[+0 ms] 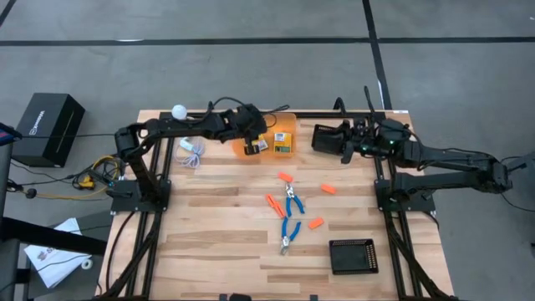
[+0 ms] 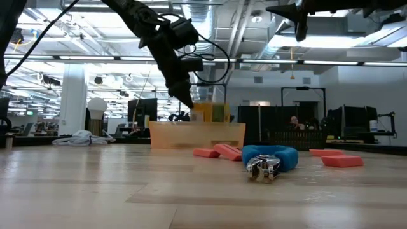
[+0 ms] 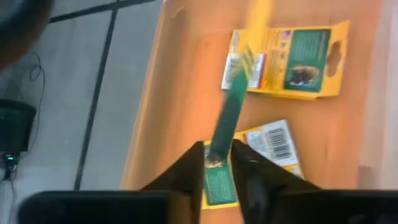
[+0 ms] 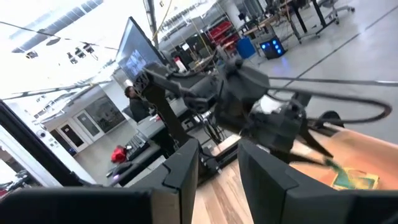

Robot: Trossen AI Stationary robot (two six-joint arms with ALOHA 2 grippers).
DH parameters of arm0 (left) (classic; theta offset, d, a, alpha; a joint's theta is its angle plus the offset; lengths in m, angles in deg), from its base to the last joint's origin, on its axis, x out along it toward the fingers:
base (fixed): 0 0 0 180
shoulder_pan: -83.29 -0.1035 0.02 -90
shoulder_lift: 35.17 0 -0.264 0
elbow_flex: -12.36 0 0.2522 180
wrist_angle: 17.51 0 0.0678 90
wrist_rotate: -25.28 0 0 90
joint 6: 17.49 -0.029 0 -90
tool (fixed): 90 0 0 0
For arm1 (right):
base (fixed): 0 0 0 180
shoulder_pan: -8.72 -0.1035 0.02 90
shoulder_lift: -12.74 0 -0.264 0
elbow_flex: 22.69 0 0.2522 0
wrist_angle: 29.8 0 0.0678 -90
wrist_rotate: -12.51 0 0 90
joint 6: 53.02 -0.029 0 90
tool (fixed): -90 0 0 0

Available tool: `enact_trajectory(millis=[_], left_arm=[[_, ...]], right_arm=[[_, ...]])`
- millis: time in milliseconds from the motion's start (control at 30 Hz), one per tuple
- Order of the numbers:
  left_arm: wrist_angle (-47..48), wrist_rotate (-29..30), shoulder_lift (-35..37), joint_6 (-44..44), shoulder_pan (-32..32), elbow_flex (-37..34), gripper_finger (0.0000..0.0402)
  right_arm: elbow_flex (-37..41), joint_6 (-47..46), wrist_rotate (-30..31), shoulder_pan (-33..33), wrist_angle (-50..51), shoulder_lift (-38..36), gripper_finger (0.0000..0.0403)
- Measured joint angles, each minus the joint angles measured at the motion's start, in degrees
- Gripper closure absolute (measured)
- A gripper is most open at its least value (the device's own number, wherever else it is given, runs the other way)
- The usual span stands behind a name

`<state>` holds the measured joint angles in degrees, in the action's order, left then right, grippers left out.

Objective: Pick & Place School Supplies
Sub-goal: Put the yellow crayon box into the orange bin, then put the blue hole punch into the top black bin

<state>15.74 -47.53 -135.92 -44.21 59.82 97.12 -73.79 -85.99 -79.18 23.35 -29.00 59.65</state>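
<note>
Flat yellow-and-green cardboard crayon boxes (image 3: 291,61): 2 lying flat inside the translucent orange bin, printed faces and a barcode label up; a 3rd (image 3: 231,111) seen edge-on, tilted, blurred, between the left gripper's fingers above them. 2 blue-handled pliers (image 1: 293,201) and (image 1: 289,233) flat on the wooden table, one nearer the bin, the other just beyond it. About 5 stubby orange pieces (image 1: 328,189) scattered around the pliers.

Left gripper (image 1: 251,144) over orange bin (image 1: 287,127), pliers (image 1: 292,216) mid-table
</note>
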Motion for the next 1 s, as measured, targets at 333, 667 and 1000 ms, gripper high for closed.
enact_trajectory(millis=[333, 667, 1000], left_arm=[[-2.1, 3.5, 4.8, 7.0, 2.8, 1.5, 0.0205], [-2.0, -21.5, 17.9, 37.9, 8.4, 1.4, 0.0237], [-1.8, -26.2, 17.3, 55.8, 18.4, 1.2, 0.0253]], right_arm=[[0.0, 0.5, 0.1, 0.2, -1.4, -0.1, 0.0296], [0.0, 0.4, -1.8, 0.1, -1.8, 0.0, 0.0296], [0.0, -3.5, -10.0, -2.2, 6.9, 1.9, 0.0296]])
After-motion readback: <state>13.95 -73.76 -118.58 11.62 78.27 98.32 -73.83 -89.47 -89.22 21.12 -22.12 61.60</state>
